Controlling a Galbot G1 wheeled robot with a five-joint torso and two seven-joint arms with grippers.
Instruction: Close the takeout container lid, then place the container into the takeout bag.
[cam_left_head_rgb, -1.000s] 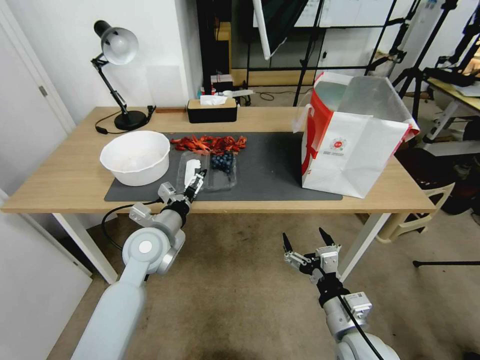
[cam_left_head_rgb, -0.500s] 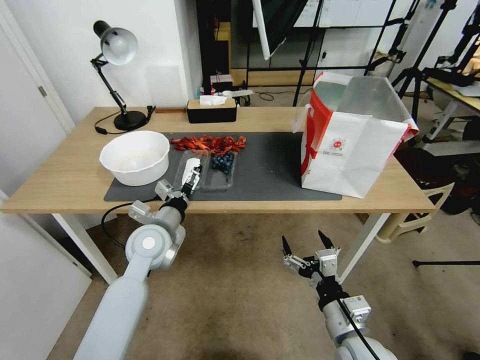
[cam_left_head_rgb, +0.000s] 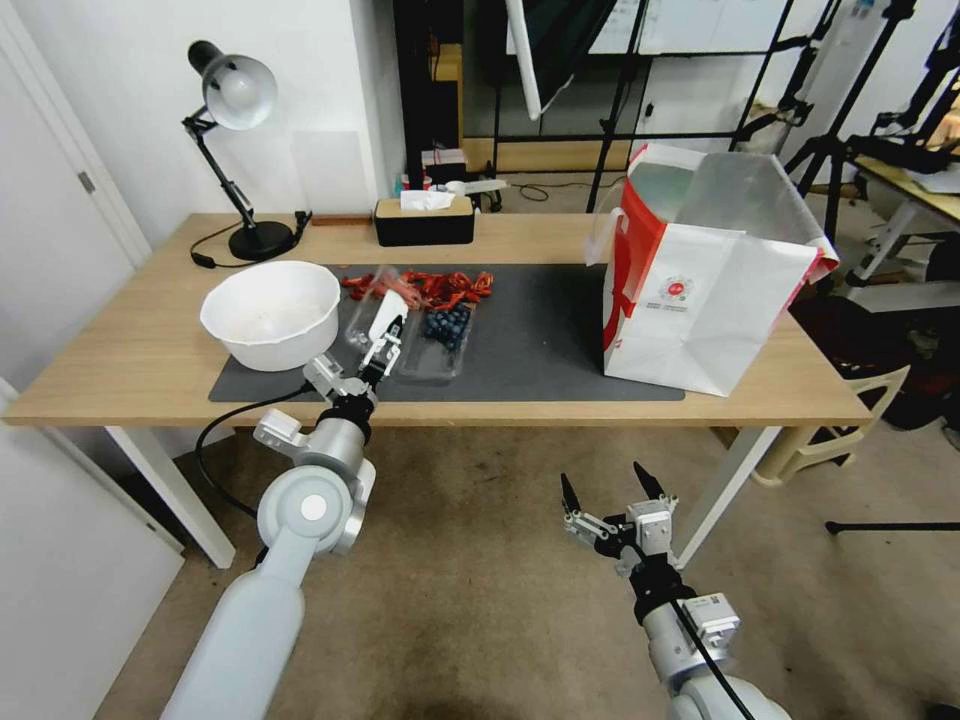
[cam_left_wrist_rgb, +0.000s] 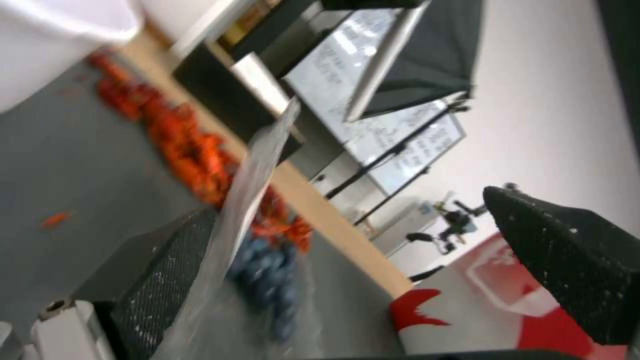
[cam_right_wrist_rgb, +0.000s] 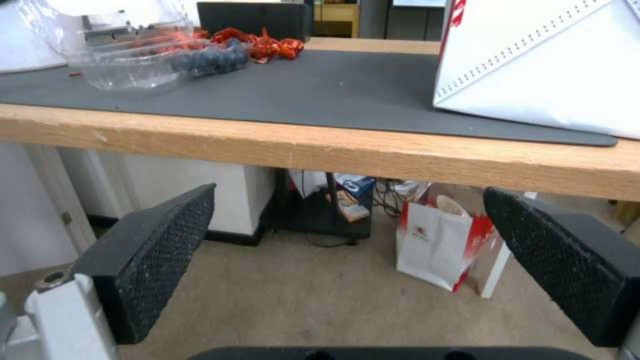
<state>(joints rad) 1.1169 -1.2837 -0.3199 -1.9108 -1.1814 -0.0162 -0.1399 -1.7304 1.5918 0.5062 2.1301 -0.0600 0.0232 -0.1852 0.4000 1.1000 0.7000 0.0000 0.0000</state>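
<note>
A wooden table (cam_left_head_rgb: 130, 370) carrying a dark mat (cam_left_head_rgb: 540, 340) is seen in a room cluttered with stands. The takeout container (cam_left_head_rgb: 440, 340) lies on the mat; its lid (cam_left_head_rgb: 375, 310) is tilted up against one finger of the spread left gripper (cam_left_head_rgb: 388, 340). A white bowl (cam_left_head_rgb: 270, 312) sits just beside, the takeout bag (cam_left_head_rgb: 700, 290) well apart. The right gripper (cam_left_head_rgb: 605, 490) is held spread below the table edge.

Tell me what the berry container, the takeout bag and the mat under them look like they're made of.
The takeout container, its lid raised by the left gripper: thin clear glossy plastic; berries show through it. Takeout bag: likely stiff white and red coated paper, creased sharply, with a silvery foil-like lining. Mat: dark grey, matte, thin and flat; maybe rubber or felt.
</note>
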